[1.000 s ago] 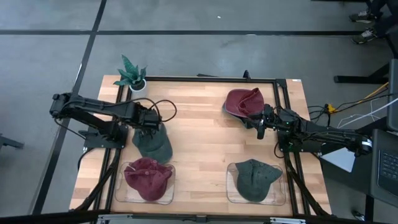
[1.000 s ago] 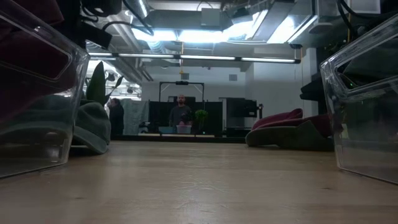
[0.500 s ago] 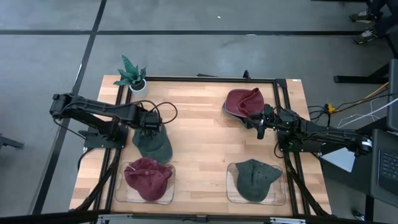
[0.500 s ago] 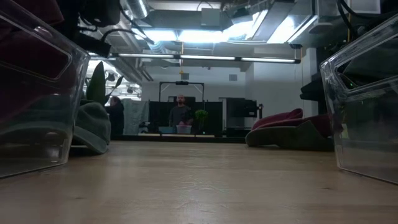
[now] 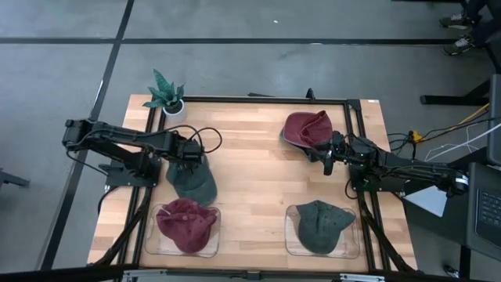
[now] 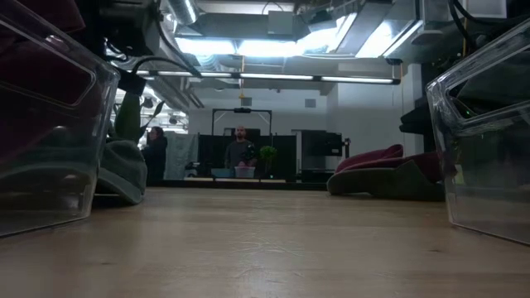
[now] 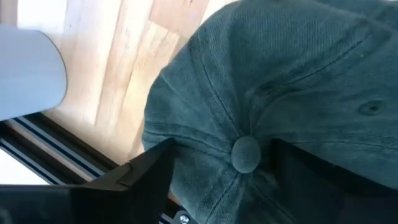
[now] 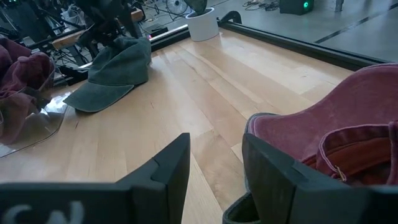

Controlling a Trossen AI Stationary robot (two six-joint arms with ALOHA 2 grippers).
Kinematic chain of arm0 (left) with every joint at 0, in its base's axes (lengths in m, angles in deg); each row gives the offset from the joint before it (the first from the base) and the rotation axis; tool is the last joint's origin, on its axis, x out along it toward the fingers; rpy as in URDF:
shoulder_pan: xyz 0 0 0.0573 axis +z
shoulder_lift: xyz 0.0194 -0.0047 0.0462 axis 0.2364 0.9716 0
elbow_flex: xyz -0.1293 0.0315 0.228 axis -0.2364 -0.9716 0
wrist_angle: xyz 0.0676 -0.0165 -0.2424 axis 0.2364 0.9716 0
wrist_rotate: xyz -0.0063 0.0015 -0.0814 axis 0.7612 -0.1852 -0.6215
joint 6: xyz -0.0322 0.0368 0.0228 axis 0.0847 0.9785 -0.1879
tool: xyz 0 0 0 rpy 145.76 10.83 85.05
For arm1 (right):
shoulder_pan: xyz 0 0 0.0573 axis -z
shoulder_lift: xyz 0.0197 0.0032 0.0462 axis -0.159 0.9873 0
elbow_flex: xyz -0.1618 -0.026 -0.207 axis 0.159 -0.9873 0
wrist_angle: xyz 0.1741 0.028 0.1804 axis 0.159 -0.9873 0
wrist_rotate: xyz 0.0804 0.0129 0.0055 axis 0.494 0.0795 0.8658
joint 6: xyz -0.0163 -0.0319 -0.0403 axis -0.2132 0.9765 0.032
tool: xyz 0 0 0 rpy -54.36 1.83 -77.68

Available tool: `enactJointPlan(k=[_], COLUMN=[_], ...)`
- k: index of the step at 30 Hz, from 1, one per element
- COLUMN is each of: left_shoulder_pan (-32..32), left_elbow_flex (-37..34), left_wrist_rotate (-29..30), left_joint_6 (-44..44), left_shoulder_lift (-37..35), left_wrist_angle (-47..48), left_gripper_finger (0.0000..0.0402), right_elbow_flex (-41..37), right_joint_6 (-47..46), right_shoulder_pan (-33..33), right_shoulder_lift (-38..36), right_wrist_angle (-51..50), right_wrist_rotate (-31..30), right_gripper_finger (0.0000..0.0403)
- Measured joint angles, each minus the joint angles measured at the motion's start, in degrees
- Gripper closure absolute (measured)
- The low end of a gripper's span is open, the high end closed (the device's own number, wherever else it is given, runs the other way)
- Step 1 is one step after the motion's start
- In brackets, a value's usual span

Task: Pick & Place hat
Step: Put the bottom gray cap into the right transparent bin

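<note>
Left claw (image 7: pixel 217 168) spread wide over a rumpled green cap (image 5: pixel 192 180); right claw (image 8: pixel 214 162) apart beside a maroon cap (image 5: pixel 307 129).

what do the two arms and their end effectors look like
Both arms are black and slender, built of jointed segments. The left end effector has black cable looping above its wrist. The right end effector has two flat, angular black fingers. No markings are readable.

A grey floor (image 5: pixel 258 70) crossed by dark lines (image 5: pixel 235 41) surrounds the wooden table (image 5: pixel 250 168). Beyond it, ceiling strip lights (image 6: pixel 248 45) glow over a dim room where a person (image 6: pixel 240 151) stands behind a dark frame (image 6: pixel 241 112).
</note>
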State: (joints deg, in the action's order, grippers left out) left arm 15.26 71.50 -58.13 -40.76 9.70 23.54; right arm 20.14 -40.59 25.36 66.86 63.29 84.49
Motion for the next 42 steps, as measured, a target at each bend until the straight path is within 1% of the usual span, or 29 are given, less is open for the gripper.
enactJointPlan(k=[4, 12, 14, 15, 23, 26, 33, 37, 42], left_shoulder_pan=[0.04, 0.04, 0.04, 0.04, 0.08, 0.48, 2.39, 2.79, 2.79], left_elbow_flex=[0.0, 0.0, 0.0, 0.0, 0.0, 0.0, 0.02, 0.09, 2.25], left_wrist_rotate=[-1.03, -5.61, -7.19, -8.05, -9.2, -10.99, -18.91, -24.71, -30.07], left_joint_6=[0.0, -0.02, -0.39, -1.07, -8.46, -10.85, -15.55, -17.07, -17.19], left_shoulder_lift=[-0.25, -0.95, -1.87, -2.36, -5.96, -6.87, -8.49, -8.88, -8.85], left_wrist_angle=[-0.05, -1.36, -2.5, -3.18, -8.35, -11.57, -22.59, -28.88, -32.62], left_gripper_finger=[0.0213, 0.0347, 0.0375, 0.0383, 0.0379, 0.0383, 0.0383, 0.0383, 0.0383], right_elbow_flex=[0.0, 0.0, 0.0, 0.0, 0.0, 0.0, 0.0, 0.0, 0.0], right_joint_6=[0.02, 0.09, 0.04, 0.0, 0.09, 0.01, 0.09, 0.02, 0.02], right_shoulder_pan=[0.01, 0.0, 0.0, 0.0, 0.01, 0.0, 0.0, 0.01, 0.02], right_shoulder_lift=[0.01, 0.01, 0.02, 0.02, 0.02, 0.02, 0.02, 0.02, 0.02], right_wrist_angle=[0.0, 0.0, 0.0, 0.0, 0.0, 0.0, 0.0, 0.0, 0.0], right_wrist_rotate=[-0.02, -0.01, -0.01, -0.02, -0.01, -0.01, -0.02, -0.02, -0.02], right_gripper_finger=[0.0256, 0.0256, 0.0256, 0.0256, 0.0256, 0.0256, 0.0256, 0.0256, 0.0256])
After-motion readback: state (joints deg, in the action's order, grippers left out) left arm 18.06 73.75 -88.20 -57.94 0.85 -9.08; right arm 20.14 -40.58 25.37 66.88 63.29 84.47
